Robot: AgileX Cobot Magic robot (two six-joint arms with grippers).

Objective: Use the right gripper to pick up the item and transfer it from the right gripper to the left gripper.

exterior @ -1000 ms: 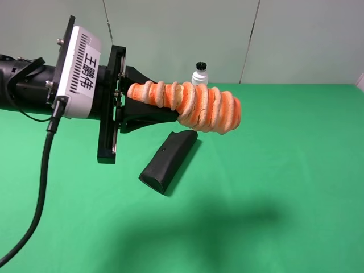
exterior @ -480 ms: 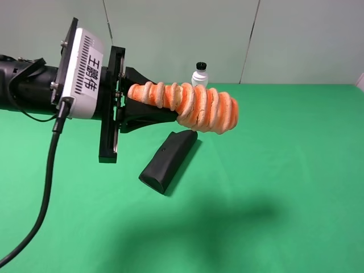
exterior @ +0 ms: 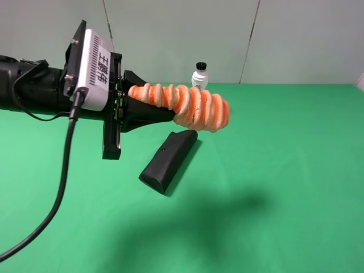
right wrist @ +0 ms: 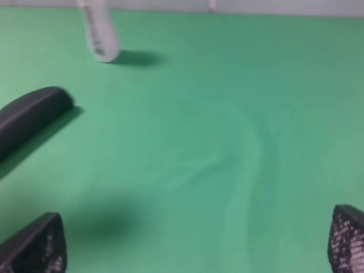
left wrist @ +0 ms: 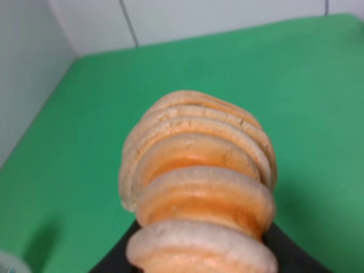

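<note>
The item (exterior: 187,105) is an orange roll with cream ribs, held in the air and lying roughly level above the green table. My left gripper (exterior: 149,106), carrying the white box printed with black characters, is shut on the roll's left end, and the thick end points right. The left wrist view looks straight along the item (left wrist: 199,182), which fills the middle of that picture. My right gripper (right wrist: 190,244) is out of the exterior high view. Its own view shows two fingertips (right wrist: 34,244) far apart over bare green cloth, open with nothing between them.
A black wedge-shaped case (exterior: 168,161) lies on the table below the roll and shows again (right wrist: 28,122) in the right wrist view. A white bottle (exterior: 199,75) with a black cap stands at the back edge by the wall. Green cloth (exterior: 284,170) spreads to the right.
The left wrist has turned, so the printed box now faces more edge-on, and the roll's free end has drawn a little to the left. The case and bottle have not moved.
</note>
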